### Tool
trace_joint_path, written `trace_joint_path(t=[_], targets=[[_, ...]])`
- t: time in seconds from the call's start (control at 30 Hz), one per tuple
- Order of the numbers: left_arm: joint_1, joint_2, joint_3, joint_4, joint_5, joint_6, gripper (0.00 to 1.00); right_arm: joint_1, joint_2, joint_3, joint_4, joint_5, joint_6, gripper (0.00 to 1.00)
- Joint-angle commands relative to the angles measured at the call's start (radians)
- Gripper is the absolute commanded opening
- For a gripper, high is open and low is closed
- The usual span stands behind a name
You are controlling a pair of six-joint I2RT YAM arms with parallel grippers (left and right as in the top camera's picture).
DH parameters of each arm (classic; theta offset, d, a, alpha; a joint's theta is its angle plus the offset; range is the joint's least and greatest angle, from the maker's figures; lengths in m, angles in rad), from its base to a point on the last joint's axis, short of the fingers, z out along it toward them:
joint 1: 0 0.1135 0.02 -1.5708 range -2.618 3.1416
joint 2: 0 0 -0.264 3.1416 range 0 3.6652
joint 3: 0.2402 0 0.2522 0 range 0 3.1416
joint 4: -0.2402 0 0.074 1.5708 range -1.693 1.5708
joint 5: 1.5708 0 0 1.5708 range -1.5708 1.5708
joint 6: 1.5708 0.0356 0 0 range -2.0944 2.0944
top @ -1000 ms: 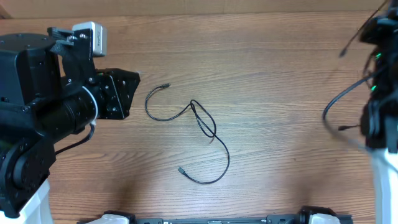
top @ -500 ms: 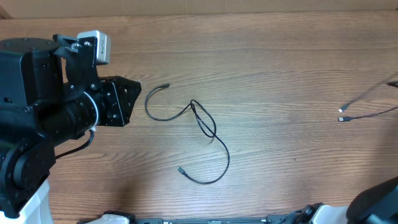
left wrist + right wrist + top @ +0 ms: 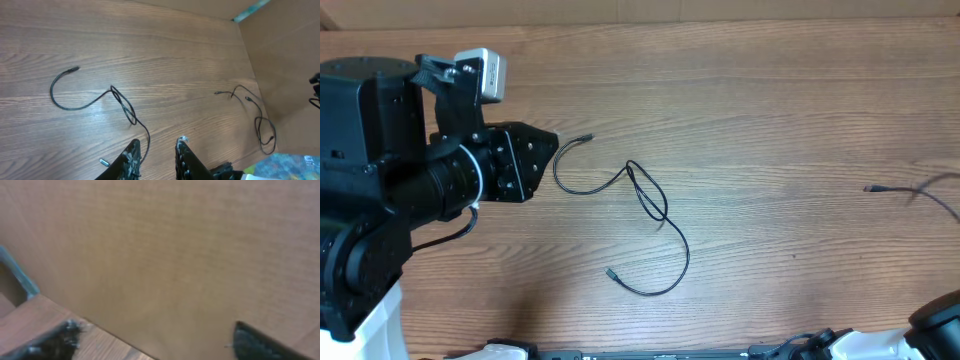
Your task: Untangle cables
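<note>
One cable [image 3: 655, 205], thin and black, lies on the wooden table [image 3: 770, 100] just ahead of the left gripper [image 3: 156, 154]. It curves from one plug end into a narrow twisted loop, then hooks round to its other plug. That gripper's fingers stand slightly apart, holding nothing. A second cable [image 3: 257, 122] lies loosely bunched far ahead of it, well apart from the first. The right gripper [image 3: 156, 330] is blurred, its fingers spread wide, facing a plain brown wall [image 3: 175, 255].
</note>
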Motion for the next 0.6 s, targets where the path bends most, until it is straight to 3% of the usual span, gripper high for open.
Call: trace_joint_path(t=[0.0, 0.2, 0.37, 0.47, 0.57], targets=[[-0.001, 0.008, 0.011, -0.002, 0.029, -0.005, 0.24, 0.056, -0.023, 0.024, 0.009, -0.137, 0.037, 1.00], [-0.001, 0.008, 0.011, -0.002, 0.028, -0.001, 0.24, 0.185, -0.049, 0.028, -0.026, -0.232, 0.113, 1.00], [-0.001, 0.008, 0.011, -0.002, 0.026, -0.001, 0.25, 0.280, -0.038, 0.027, -0.216, -0.227, 0.283, 1.00], [-0.001, 0.008, 0.011, -0.002, 0.026, -0.001, 0.25, 0.331, -0.013, 0.026, -0.328, -0.134, 0.415, 1.00], [-0.001, 0.008, 0.011, -0.002, 0.030, -0.002, 0.26, 0.367, 0.024, 0.026, -0.528, 0.021, 0.676, 1.00]])
